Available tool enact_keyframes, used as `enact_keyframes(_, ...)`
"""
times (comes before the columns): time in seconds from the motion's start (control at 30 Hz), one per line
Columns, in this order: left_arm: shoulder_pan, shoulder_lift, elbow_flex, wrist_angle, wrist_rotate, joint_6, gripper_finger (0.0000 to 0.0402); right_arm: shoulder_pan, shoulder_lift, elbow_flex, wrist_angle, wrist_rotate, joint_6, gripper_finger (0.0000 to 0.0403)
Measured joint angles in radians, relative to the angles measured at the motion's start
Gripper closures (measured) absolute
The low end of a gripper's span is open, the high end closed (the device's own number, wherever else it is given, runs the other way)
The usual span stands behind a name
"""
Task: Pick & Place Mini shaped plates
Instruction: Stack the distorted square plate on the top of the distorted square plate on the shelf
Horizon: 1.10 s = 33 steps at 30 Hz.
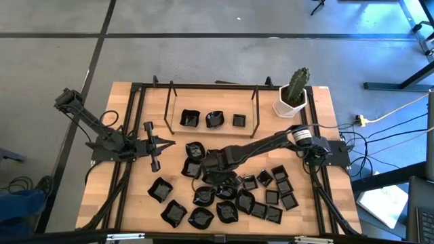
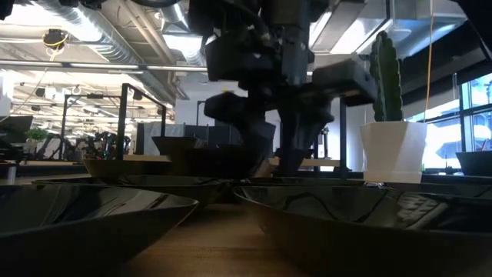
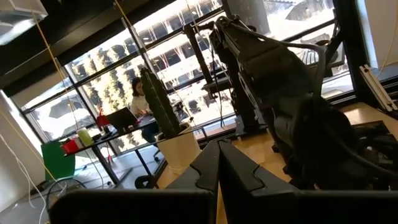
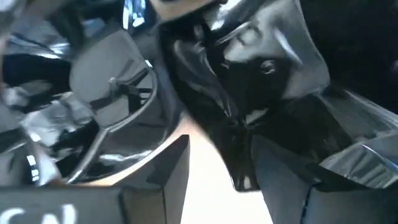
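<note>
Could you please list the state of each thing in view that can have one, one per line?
left gripper: shut, empty, waiting over the table's left half.
right gripper: down among the loose plates; whether it holds one cannot be told.
three plates on the rack: upright, in a row, apart from one another.
loose mini shaped plates: upright on the table, crowded together, some touching.
cactus pot: upright at the table's far right corner.

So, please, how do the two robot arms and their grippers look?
Both arms are dark, nearly black, jointed, with thin black cables at their bases. The right arm has a silvery-white ring near its base joint. The left gripper and the right gripper each have two dark angular fingers.
</note>
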Motion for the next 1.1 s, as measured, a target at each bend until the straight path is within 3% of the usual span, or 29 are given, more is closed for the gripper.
enact_keyframes(0.6,0.000,0.000,0.000,0.000,0.000,0.006,0.0398,-0.005,0.003,0.000,0.052,0.031,-0.002,0.0321)
enact_keyframes(0.87,0.000,0.000,0.000,0.000,0.000,0.007,0.0398,-0.005,-0.003,0.000,0.054,0.038,0.009,0.0395)
enact_keyframes(1.1,0.000,0.000,0.000,-0.026,0.000,0.007,0.0398,-0.007,-0.039,0.001,0.012,0.033,0.056,0.0397)
